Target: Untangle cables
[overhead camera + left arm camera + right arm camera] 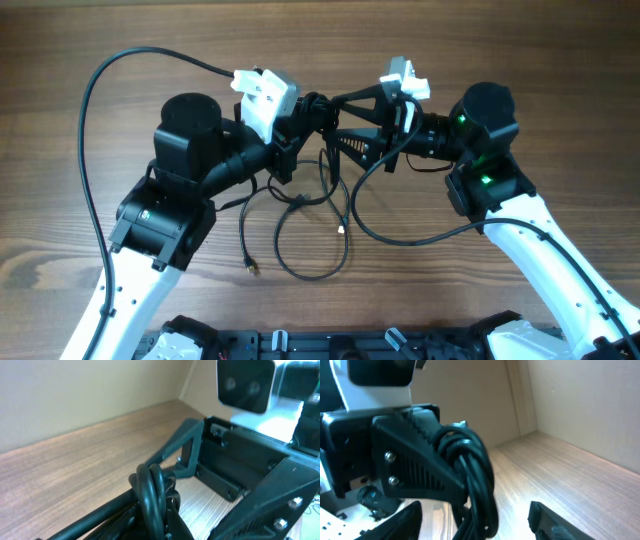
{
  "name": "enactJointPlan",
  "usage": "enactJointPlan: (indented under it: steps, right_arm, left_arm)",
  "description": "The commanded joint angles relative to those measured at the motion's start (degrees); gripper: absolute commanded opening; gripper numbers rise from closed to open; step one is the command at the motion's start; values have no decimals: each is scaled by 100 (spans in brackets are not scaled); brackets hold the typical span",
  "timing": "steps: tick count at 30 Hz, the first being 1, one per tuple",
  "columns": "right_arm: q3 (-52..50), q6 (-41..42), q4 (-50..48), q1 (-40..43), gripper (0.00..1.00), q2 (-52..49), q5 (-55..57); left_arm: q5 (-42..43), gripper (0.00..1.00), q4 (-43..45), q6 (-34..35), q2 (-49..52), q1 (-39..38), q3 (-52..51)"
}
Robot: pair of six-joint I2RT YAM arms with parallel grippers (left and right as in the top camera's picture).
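The thin black cables (312, 235) lie in loose loops on the wooden table between the arms. One gold-tipped plug (250, 266) and one silver-tipped plug (341, 229) rest on the wood. A bunched part of the cables (150, 487) is lifted and pinched in my left gripper (308, 112), which is shut on it. My right gripper (337, 125) faces it, open, with one finger on each side of the bundle (475, 465). In the right wrist view the right gripper's fingers (475, 522) stand wide apart and do not touch the bundle.
A thick black robot cable (95, 150) arcs over the left of the table. Another (400, 238) loops over the right arm. A black frame (330, 345) runs along the front edge. A beige wall (570, 400) stands behind the table.
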State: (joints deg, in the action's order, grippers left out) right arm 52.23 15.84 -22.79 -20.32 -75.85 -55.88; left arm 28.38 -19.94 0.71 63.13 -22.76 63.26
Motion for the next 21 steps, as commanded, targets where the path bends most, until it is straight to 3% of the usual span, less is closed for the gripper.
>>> enactJointPlan:
  steps: [1,9,11,14,15,16,21]
  right_arm:
    - [55,101,-9,-28,72,20,385]
    - [55,-87,-9,-28,70,20,535]
    - [55,-96,-9,-28,61,20,535]
    - [55,-190,-4,-28,34,20,531]
    - [55,-216,7,-28,11,20,531]
    - [55,-216,15,-28,4,20,531]
    - [55,-214,103,-28,4,20,538]
  left_arm:
    - [-35,4,-140,-28,-52,15,50]
    - [101,4,-197,-28,-52,15,50]
    - [273,4,-192,-31,-52,15,50]
    - [378,4,-195,-31,-52,15,50]
    - [376,4,-195,-31,-52,15,50]
    - [376,4,-195,-31,-52,15,50]
    - [352,4,-195,-28,-52,15,50]
